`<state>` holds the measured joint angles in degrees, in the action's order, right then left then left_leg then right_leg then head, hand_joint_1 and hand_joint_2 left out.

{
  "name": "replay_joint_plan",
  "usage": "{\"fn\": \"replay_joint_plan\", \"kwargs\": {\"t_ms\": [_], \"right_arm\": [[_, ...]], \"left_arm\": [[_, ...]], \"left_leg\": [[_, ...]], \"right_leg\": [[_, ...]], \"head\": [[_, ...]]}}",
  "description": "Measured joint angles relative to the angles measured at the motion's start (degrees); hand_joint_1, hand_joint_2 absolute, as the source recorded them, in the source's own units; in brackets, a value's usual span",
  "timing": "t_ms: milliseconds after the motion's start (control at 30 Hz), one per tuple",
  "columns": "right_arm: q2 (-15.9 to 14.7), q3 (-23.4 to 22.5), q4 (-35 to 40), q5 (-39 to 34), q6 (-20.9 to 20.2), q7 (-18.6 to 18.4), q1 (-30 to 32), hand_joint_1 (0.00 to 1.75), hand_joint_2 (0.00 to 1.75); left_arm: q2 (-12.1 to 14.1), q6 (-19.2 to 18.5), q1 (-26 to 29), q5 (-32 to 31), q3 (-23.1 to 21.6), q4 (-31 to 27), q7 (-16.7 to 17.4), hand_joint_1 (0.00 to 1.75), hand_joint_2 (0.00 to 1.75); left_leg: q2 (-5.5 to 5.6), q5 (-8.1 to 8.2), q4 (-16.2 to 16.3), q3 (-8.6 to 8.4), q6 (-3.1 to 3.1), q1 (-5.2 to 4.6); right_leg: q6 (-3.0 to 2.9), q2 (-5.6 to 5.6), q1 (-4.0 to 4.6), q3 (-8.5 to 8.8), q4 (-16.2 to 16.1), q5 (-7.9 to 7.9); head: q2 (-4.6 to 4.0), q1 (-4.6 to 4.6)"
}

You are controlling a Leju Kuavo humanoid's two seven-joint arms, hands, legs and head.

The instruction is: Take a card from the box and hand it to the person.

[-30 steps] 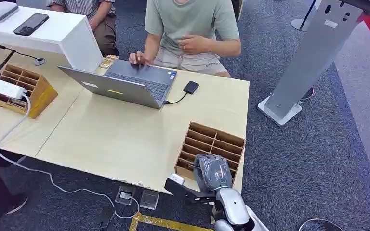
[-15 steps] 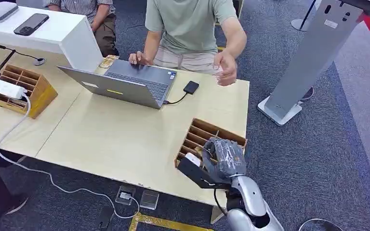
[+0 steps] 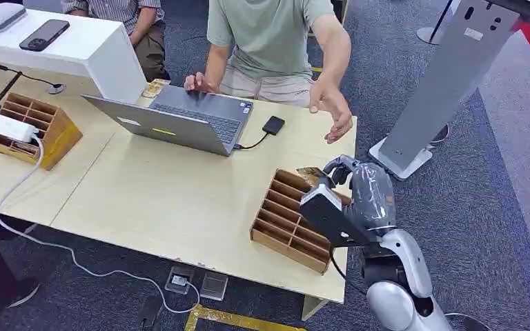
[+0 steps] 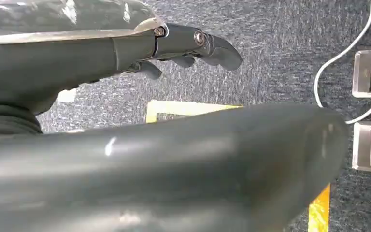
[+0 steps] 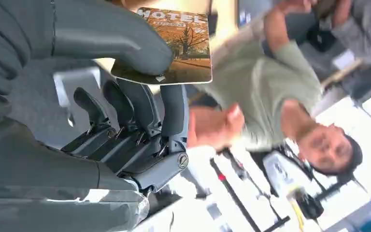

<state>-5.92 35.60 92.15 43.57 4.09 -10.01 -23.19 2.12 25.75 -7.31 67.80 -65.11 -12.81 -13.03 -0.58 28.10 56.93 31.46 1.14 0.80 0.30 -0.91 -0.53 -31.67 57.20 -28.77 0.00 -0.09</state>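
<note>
Card (image 5: 176, 46) (brown, printed "HOTEL") is pinched between the right hand's (image 3: 359, 189) thumb and fingers (image 5: 174, 111), above the far end of the box (image 3: 286, 221) on the table (image 3: 165, 193). The person's hand (image 3: 331, 110) is open, palm down, near it. The left hand (image 4: 183, 46) holds nothing, fingers loosely curled over carpet.

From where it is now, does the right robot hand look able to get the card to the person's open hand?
Probably yes. The right robot hand holds the card above the far end of the box, and the person's hand waits open just beyond it, with nothing between them.
</note>
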Motion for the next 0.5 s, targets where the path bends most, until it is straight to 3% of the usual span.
{"fn": "replay_joint_plan", "kwargs": {"t_ms": [100,233,400,500], "right_arm": [[-0.4,-0.7,0.2,4.9,2.9,-0.5,-2.1,1.47,1.75],[-0.7,-1.5,-0.3,16.9,7.5,-2.3,-4.3,1.4,1.75],[-0.7,-2.0,-4.0,23.5,10.3,-2.8,-7.7,1.4,1.75],[-0.2,-2.0,-7.2,25.6,12.3,-2.6,-9.7,1.17,1.75]], "left_arm": [[0.0,0.2,0.0,0.0,0.0,0.0,0.0,0.0,0.0],[0.0,0.1,0.0,-0.2,0.0,0.0,0.1,0.0,0.0],[0.0,-0.2,0.0,-0.7,0.0,0.0,0.2,0.0,0.0],[0.0,-0.5,-0.1,-1.2,0.0,0.0,0.1,0.0,0.0]], "left_leg": [[0.0,0.0,0.0,-0.01,0.0,0.0],[0.01,0.0,0.0,0.02,0.0,0.0],[0.02,0.0,0.0,0.05,0.0,0.0],[0.03,0.0,0.0,0.05,0.0,0.0]], "right_leg": [[0.0,0.0,0.0,0.0,0.0,0.0],[0.0,-0.01,0.0,-0.01,0.0,0.0],[0.0,-0.03,0.0,-0.01,0.0,0.0],[0.0,-0.02,0.0,-0.01,0.0,0.0]], "head": [[0.0,-0.02],[0.0,-0.02],[0.0,0.0],[0.0,-0.02]]}}
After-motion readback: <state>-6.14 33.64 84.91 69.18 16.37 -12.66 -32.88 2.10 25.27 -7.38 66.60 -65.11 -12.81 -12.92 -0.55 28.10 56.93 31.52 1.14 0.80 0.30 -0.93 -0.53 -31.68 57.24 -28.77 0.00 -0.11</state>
